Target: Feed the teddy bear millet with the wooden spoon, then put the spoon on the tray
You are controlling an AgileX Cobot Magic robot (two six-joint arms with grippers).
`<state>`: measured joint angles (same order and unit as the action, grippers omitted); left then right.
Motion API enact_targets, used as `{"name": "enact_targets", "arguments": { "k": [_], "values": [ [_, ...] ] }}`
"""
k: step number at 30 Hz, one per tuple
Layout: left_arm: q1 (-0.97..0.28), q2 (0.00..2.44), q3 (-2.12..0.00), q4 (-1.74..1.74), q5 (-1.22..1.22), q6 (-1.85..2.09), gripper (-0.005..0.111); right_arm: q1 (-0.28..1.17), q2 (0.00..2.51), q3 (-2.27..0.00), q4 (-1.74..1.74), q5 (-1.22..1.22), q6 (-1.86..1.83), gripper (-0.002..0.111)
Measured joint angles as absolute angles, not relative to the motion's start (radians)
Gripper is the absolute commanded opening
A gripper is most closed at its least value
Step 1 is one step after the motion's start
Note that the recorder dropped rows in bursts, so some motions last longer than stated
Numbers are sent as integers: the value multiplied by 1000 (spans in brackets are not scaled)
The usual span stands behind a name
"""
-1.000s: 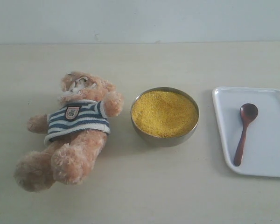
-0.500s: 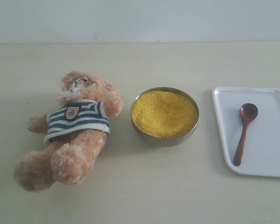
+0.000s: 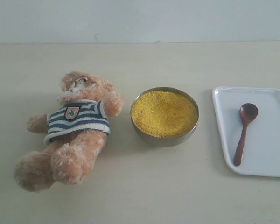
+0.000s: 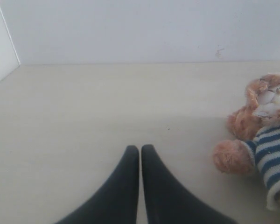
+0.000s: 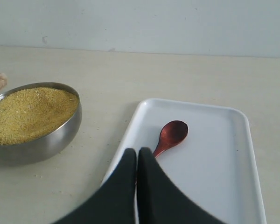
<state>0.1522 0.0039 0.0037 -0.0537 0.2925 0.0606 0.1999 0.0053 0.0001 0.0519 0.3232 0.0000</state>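
Spoon (image 3: 243,135) lies flat on the white tray (image 3: 270,140), its round end toward 12 o'clock and its handle running down toward 6 o'clock. Taking the metal bowl (image 3: 165,140) as the centre of the exterior view, the tray sits at 3 o'clock and the bear (image 3: 77,126) lies on its back at 9 o'clock, both apart from the bowl. The millet (image 3: 164,113) fills the bowl almost to the rim. Over the last second nothing on the counter (image 3: 154,196) has shifted: bear, bowl, tray and spoon sit exactly as they did, and no arm shows in the exterior view. The left end effector (image 4: 140,149) has its fingers pressed together over bare counter with the bear off to one side. The right end effector (image 5: 137,151) is likewise closed on nothing, its tips hiding part of the spoon's handle from its own camera; it is well above the handle. This stillness suggests the task has not begun. The likely first move is for the right end effector to spread its fingers and come down on the handle.
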Motion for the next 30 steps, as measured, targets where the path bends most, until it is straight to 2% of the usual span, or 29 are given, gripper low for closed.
{"name": "enact_targets", "arguments": {
  "k": [11, 20, 26, 30],
  "values": [
    [152, 4, 4, -54, 293, 61, 4, 200, 5, 0, 61, 228, 10, 0],
    [152, 4, 4, -54, 293, 61, 4, 200, 4, 0, 69, -182, 19, 0],
    [152, 4, 4, -54, 293, 61, 4, 200, 4, 0, 103, -316, 461, 0],
    [152, 4, 4, -54, 293, 61, 4, 200, 4, 0, 103, -306, 540, 0]
  ]
}}
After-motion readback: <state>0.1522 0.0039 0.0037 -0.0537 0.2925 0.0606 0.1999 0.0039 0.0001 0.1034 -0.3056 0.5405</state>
